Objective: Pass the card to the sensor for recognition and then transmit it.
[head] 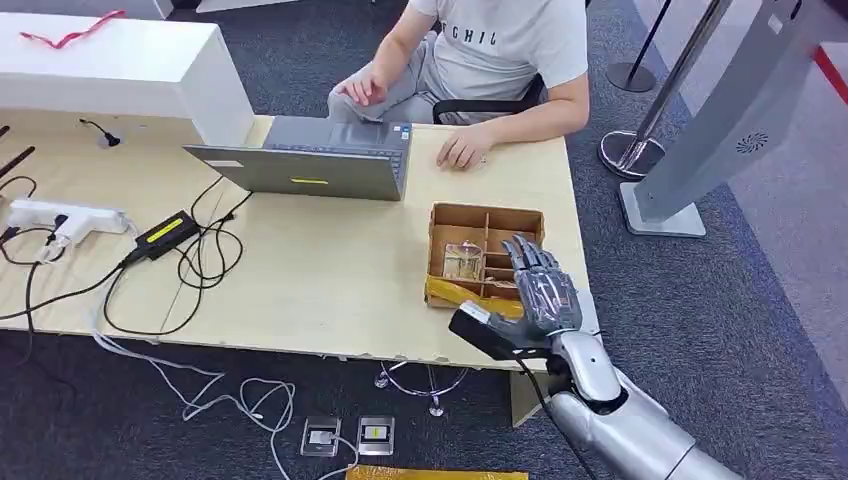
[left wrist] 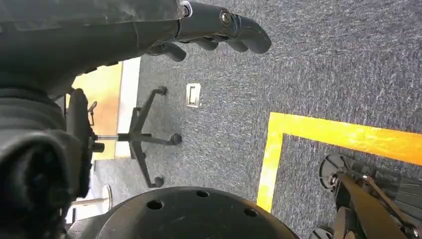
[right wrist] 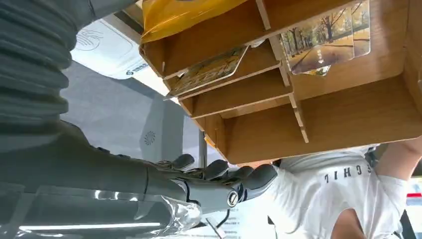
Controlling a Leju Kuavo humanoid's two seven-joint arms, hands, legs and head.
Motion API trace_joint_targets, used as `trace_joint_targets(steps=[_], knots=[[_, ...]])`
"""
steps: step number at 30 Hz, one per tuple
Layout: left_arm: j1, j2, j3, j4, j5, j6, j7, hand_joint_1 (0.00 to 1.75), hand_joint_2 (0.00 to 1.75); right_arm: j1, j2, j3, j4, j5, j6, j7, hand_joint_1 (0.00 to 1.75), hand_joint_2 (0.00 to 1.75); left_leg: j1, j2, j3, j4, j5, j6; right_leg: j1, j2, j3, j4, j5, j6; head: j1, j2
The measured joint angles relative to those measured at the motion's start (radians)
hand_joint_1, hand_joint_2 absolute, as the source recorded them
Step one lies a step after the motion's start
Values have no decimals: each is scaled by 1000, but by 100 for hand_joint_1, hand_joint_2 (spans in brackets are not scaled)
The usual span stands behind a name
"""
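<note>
Head view: the right hand rises from the near right edge of the light wooden table, its fingers spread and extended, holding nothing, at the near right corner of a compartmented cardboard box. The hand's back hides part of the box's near right compartments. A card printed with a tree-lined avenue lies in a left-hand compartment of the box; its details are too small to read here. In the right wrist view the same card sits against a divider, cut off by the frame edge, and a second card rests slanted in a neighbouring slot, its print hard to make out. A white device bearing a wave symbol, partly hidden by the arm cover, lies beside the box.

Left wrist view: the left hand hangs above grey carpet with a yellow floor line; its fingers extend nearly straight with nothing in them, and its thumb is cut off.

Across the table, a seated person, cropped by the frame top, rests one hand beside an open laptop.
</note>
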Motion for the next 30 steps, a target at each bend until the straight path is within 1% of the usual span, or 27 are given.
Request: trace_joint_targets(steps=[4, 5, 6, 7, 8, 9, 10, 12, 13, 23, 30], knots=[[0, 0, 0, 0, 0, 0, 4, 0, 0, -1, 8, -2, 16, 6, 0, 2, 0, 175, 0, 0, 0, 0, 0, 0, 0, 0, 0, 0, 0, 0, 0, 0], [0, 0, 0, 0, 0, -1, 4, 0, 0, -2, 9, -2, 20, 7, 0, 2, 21, 175, 0, 0, 0, 0, 0, 0, 0, 0, 0, 0, 0, 0, 0, 0], [0, 0, 0, 0, 0, -1, 4, 0, 0, -2, 11, -2, 24, 8, 0, 3, 23, 175, 0, 0, 0, 0, 0, 0, 0, 0, 0, 0, 0, 0, 0, 0], [0, 0, 0, 0, 0, -1, 4, 0, 0, -3, 12, -3, 29, 11, -2, 4, 68, 175, 0, 0, 0, 0, 0, 0, 0, 0, 0, 0, 0, 0, 0, 0], [0, 0, 0, 0, 0, -1, 4, 0, 0, -3, 14, -4, 33, 16, -3, 4, 124, 175, 0, 0, 0, 0, 0, 0, 0, 0, 0, 0, 0, 0, 0, 0], [0, 0, 0, 0, 0, -1, 3, 0, 0, -3, 15, -5, 37, 19, -5, 4, 131, 175, 0, 0, 0, 0, 0, 0, 0, 0, 0, 0, 0, 0, 0, 0], [0, 0, 0, 0, 0, -1, 0, 0, 0, -3, 16, -6, 42, 22, -6, 4, 166, 175, 0, 0, 0, 0, 0, 0, 0, 0, 0, 0, 0, 0, 0, 0], [0, 0, 0, 0, -2, -1, -5, 0, 0, -3, 17, -10, 50, 25, -6, 4, 168, 175, 0, 0, 0, 0, 0, 0, 0, 0, 0, 0, 0, 0, 0, 0], [0, 0, 0, 0, -2, -1, -6, 0, 0, -4, 18, -11, 57, 27, -6, 5, 175, 175, 0, 0, 0, 0, 0, 0, 0, 0, 0, 0, 0, 0, 0, 0], [0, 3, 0, 0, -4, -3, -6, 0, 0, -7, 19, -13, 92, 35, 2, 8, 175, 175, 0, 0, 0, 0, 0, 0, 0, 0, 0, 0, 0, 0, 0, 0], [0, 4, 0, 0, 0, -3, -6, 0, 0, -7, 32, -14, 114, 28, 2, -6, 175, 175, 0, 0, 0, 0, 0, 0, 0, 0, 0, 0, 0, 0, 0, 0]])
